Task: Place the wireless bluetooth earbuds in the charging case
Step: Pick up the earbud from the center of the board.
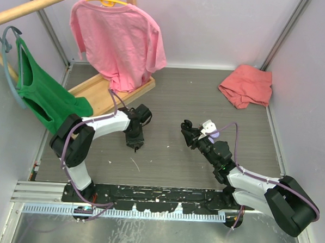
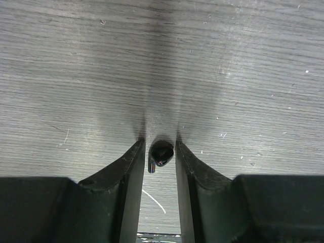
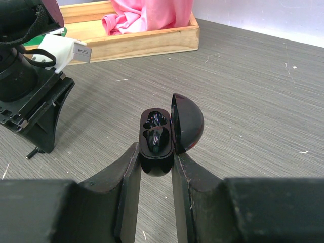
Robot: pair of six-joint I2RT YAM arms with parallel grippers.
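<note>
My left gripper points straight down at the table, left of centre. In the left wrist view its jaws are part open around a tiny black earbud between the fingertips, not yet gripped, just above or on the grey surface. My right gripper is shut on a glossy black charging case, held above the table with its lid hinged open to the right. One black earbud appears seated in the near socket. I cannot tell whether the far socket is filled. The case also shows in the top view.
A wooden rack base with a pink shirt and a green garment stands at the back left. A red cloth lies at the back right. The left arm's wrist sits left of the case.
</note>
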